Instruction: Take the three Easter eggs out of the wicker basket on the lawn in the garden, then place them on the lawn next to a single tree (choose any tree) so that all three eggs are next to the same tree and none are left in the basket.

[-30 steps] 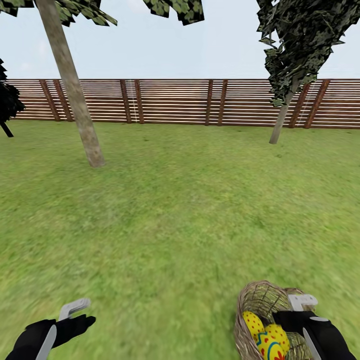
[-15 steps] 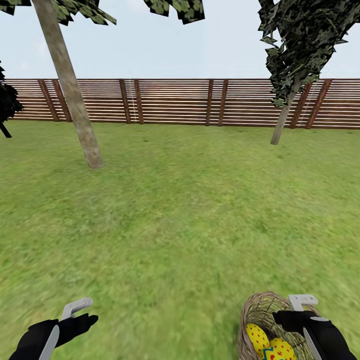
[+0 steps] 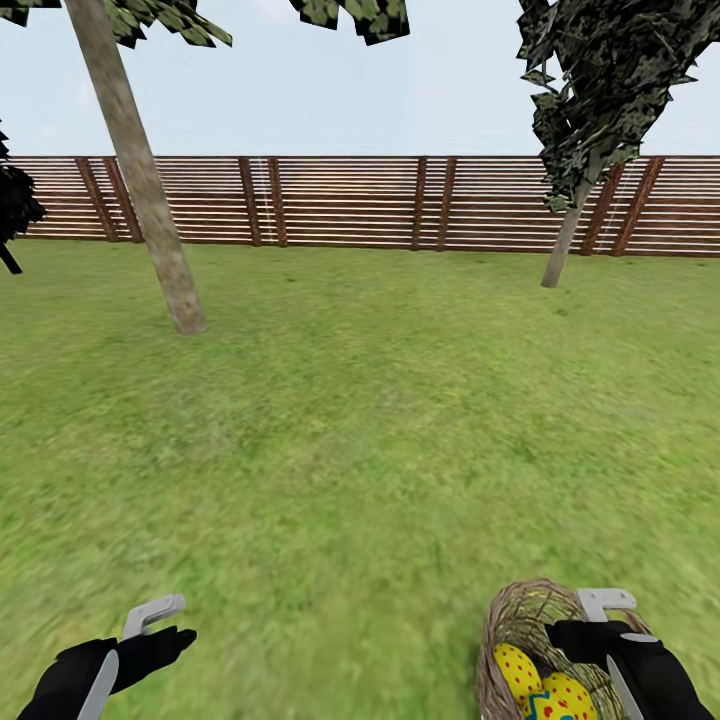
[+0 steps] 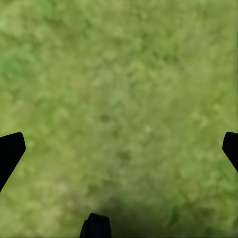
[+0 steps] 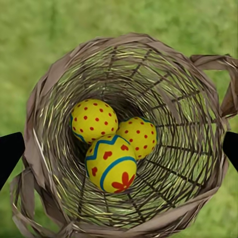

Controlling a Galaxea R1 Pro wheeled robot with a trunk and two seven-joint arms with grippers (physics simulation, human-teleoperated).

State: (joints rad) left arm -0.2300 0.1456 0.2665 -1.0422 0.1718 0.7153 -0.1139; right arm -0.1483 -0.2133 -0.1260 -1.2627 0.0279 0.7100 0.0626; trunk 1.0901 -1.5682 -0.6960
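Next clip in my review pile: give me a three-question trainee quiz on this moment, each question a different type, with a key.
1. Multiple choice: how many Easter eggs lie in the wicker basket? A) one B) two C) three
2. True or false: the left pincer hangs over bare lawn.
3. Fill in: the right pincer is above the ___, fingers spread wide.

Key:
1. C. The right wrist view shows three, touching each other at the bottom.
2. True. Its fingers are apart with grass between them.
3. Basket. The tree with the slanted trunk stands far ahead on the left, before the fence.
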